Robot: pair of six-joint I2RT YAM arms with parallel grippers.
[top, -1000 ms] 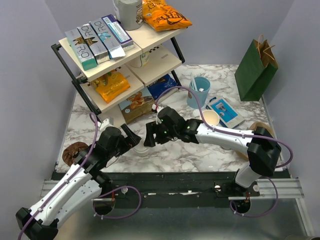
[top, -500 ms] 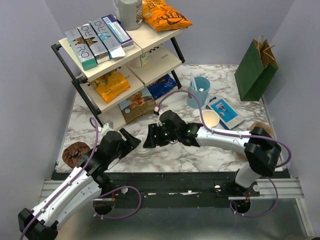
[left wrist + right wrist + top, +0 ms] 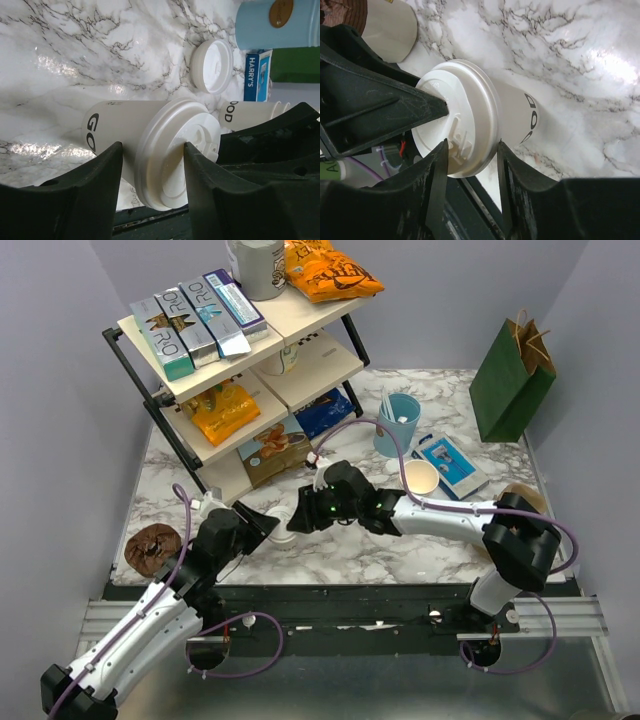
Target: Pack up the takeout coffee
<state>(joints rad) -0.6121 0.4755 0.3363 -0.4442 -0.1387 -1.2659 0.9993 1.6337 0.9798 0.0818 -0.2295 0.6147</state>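
The takeout coffee (image 3: 285, 524), a cream paper cup under a white plastic lid, stands upright by the table's front edge between both arms. My left gripper (image 3: 267, 523) comes at it from the left. In the left wrist view one finger (image 3: 107, 165) rests on the cup wall just under the lid rim and the other lies on the lid's top, so this gripper (image 3: 152, 146) is shut on the takeout coffee (image 3: 165, 150). From the right, my right gripper (image 3: 302, 517) holds the same lid. In the right wrist view its gripper (image 3: 472, 143) pinches the lid (image 3: 457, 117) between top and rim.
A green paper bag (image 3: 512, 378) stands at the back right. A light blue cup with sticks (image 3: 398, 423), an open cream cup (image 3: 420, 478) and a blue box (image 3: 450, 462) sit behind the right arm. A loose lid (image 3: 212, 65) lies nearby. The shelf rack (image 3: 240, 360) fills the back left.
Both grippers have narrowed from wide open until their fingers touch the coffee's lid. The left gripper has come down slightly and the right one has hardly moved.
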